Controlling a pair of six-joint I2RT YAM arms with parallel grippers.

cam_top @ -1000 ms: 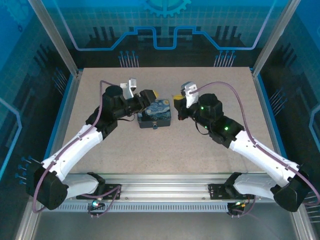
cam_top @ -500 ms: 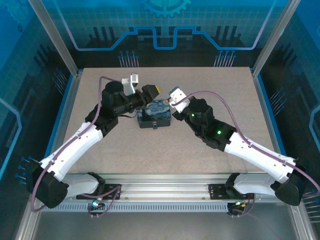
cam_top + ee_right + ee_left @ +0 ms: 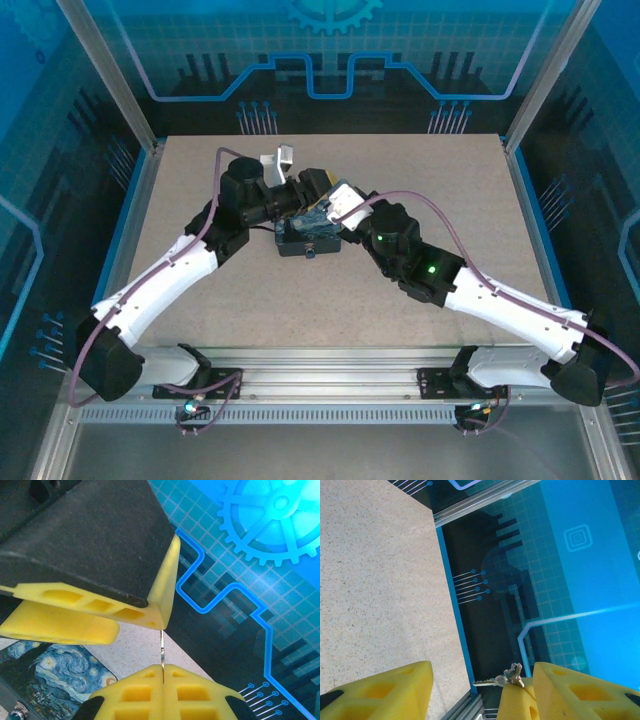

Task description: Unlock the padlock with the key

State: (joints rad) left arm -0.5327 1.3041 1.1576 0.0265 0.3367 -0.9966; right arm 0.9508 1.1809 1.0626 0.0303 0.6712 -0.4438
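Turned by the wrist over the last second, the right fingers [image 3: 145,692] now sit tip to tip with the left fingers [image 3: 375,692] above the tin's far edge. The left arm has reached a little further right to meet them.

The right fingers are pressed fully together on the key [image 3: 162,650], whose thin blade stands edge-on out of the seam between them. In the left wrist view the left fingers are spread wide and grip nothing. The key and its ring jut into the gap between them, carried at the tip of a right finger.

The padlock is too small to pick out with confidence. A small fitting [image 3: 309,250] on the tin's near face is my best guess at it, low on the worktop [image 3: 300,310] and well below where the arms meet.

This reads as a mid-air handover or regrip of the key, not an insertion, so the unlocking itself has not begun. The left fingers would need to close firmly on the key before the right ones let go, or it will drop.
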